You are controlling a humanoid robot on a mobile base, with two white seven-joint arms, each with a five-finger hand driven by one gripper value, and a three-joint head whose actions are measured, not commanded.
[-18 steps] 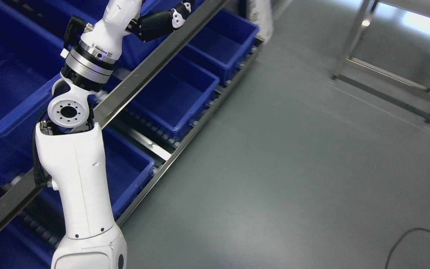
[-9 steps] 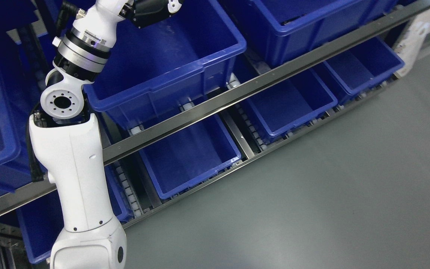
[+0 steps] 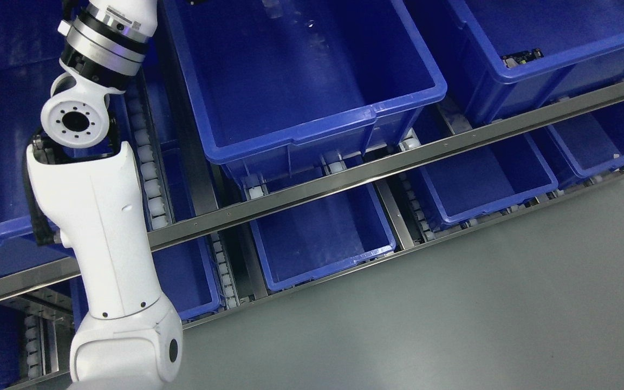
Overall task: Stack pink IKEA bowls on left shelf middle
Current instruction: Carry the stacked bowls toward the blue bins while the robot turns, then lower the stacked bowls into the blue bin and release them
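From the head view, the robot's left arm point(image 3: 101, 227) reaches up past the top edge, so its hand is out of sight and I cannot tell what the fingers do. No pink bowls show anywhere. A big blue bin point(image 3: 312, 130) sits on the rollers of the shelf point(image 3: 453, 149). More blue bins point(image 3: 323, 244) sit below the shelf's metal rail. The floor point(image 3: 480, 303) is grey.

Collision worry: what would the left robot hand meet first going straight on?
Cannot tell: it is cut off at the top edge. The left arm points upward beside the big blue bin.
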